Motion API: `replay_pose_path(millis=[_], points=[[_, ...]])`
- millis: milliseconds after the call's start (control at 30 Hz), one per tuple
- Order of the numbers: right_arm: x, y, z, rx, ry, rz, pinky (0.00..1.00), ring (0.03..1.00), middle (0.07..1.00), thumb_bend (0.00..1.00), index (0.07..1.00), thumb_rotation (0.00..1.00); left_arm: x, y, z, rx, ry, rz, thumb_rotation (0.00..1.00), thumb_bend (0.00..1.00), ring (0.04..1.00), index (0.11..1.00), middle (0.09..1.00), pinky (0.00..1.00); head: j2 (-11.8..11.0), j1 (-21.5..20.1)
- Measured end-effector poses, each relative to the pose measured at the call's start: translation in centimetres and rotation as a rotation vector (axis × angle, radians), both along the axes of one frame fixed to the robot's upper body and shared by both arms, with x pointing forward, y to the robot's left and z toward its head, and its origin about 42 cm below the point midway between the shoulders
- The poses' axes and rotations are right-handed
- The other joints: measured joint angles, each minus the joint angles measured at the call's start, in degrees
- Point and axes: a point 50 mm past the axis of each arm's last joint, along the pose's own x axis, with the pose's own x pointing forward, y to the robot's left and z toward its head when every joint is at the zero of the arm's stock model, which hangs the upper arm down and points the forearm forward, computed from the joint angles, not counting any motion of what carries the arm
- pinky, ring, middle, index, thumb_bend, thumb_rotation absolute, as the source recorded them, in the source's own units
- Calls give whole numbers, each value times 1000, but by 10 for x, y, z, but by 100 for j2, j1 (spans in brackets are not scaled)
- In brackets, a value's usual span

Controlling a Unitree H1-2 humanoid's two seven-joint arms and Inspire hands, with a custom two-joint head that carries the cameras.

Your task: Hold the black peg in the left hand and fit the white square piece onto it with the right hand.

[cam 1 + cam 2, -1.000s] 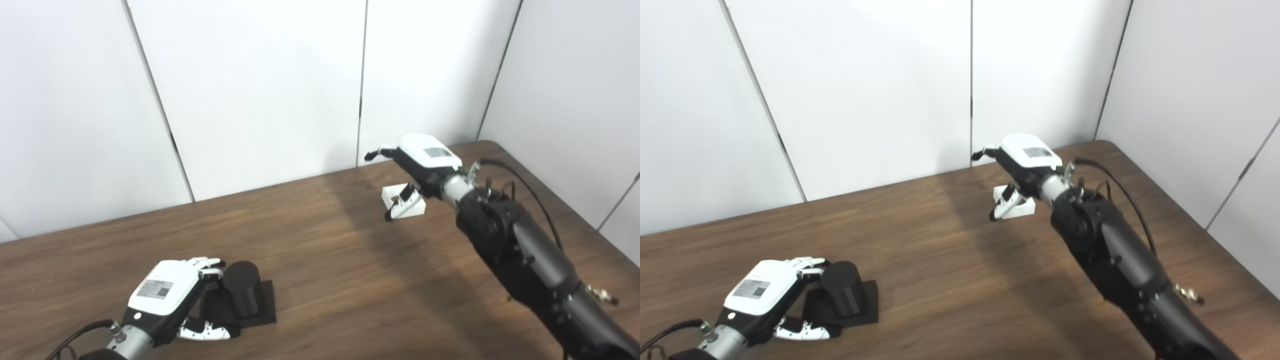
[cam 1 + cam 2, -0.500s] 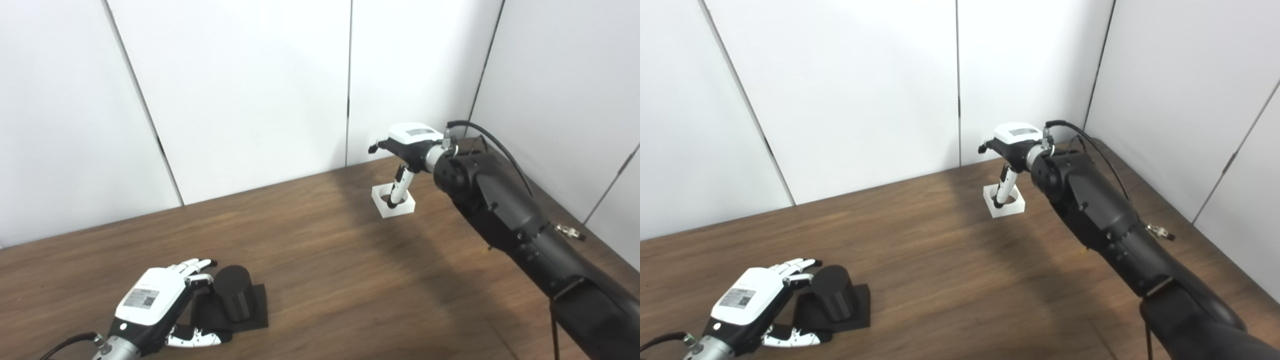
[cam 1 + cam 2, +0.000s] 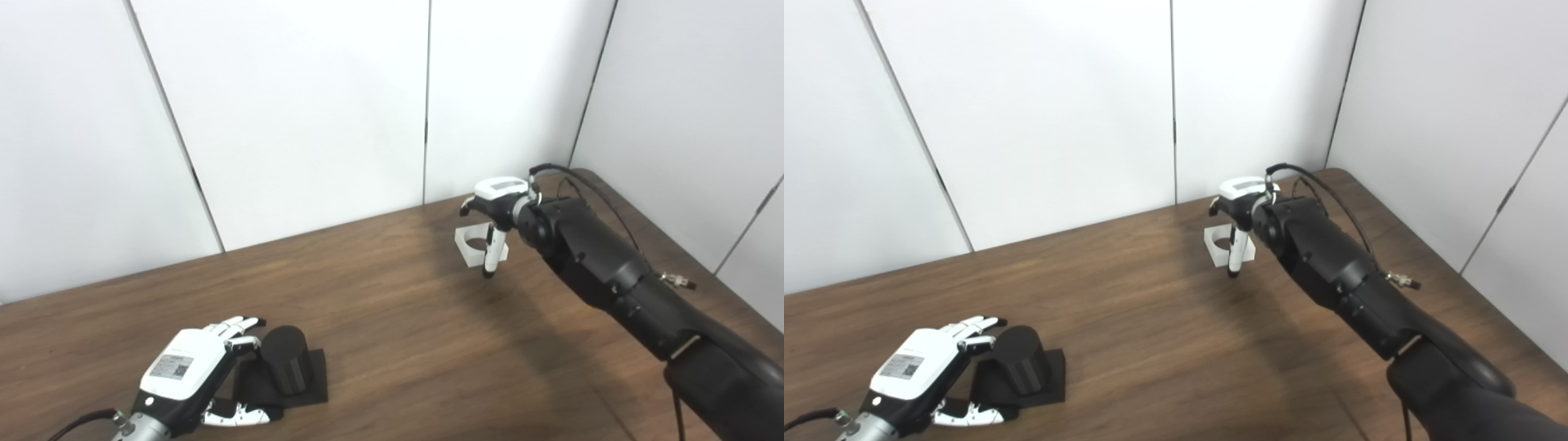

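Two hands at work: the right hand [image 3: 497, 202] is open above the white square piece [image 3: 474, 245], which lies flat at the far end of the wooden surface [image 3: 404, 331]; the left hand [image 3: 184, 373], fingers spread, cups the black peg [image 3: 285, 366] without clasping it.

A brown wooden table [image 3: 380, 318] is carrying everything here. A black peg [image 3: 286, 366] on its flat black base is standing on the wood just beside the left hand [image 3: 187, 375], right of its fingers. A white square piece [image 3: 476, 244] with a round hole is lying at the far side, directly under the right hand [image 3: 497, 199].
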Motion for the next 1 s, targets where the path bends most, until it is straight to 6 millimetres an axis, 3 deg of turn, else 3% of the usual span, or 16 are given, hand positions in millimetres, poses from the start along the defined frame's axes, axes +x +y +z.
replay_pose_path(millis=[733, 833, 900, 933, 1000], points=[[8, -12, -18, -53, 18, -62, 736, 894, 913, 893, 832, 178, -9, 4, 2, 0, 9, 0, 67, 523, 861, 493, 850, 788, 105, 53], [9, -13, -18, -49, 18, -65, 757, 885, 899, 862, 754, 207, -11, 5, 2, 3, 15, -1, 66, 523, 856, 493, 845, 778, 132, 53], [9, -14, -18, -53, 7, -63, 756, 840, 856, 811, 654, 204, -12, 5, 2, 0, 17, 1, 66, 523, 853, 493, 843, 775, 149, 62], [9, -15, -18, -55, -2, -64, 757, 823, 808, 662, 563, 169, -13, 6, 2, -1, 18, 1, 65, 523, 850, 493, 842, 772, 149, 70], [9, -17, -18, -55, -14, -66, 751, 817, 782, 578, 519, 154, -13, 6, 2, -2, 19, 1, 65, 523, 849, 493, 842, 771, 167, 70]])
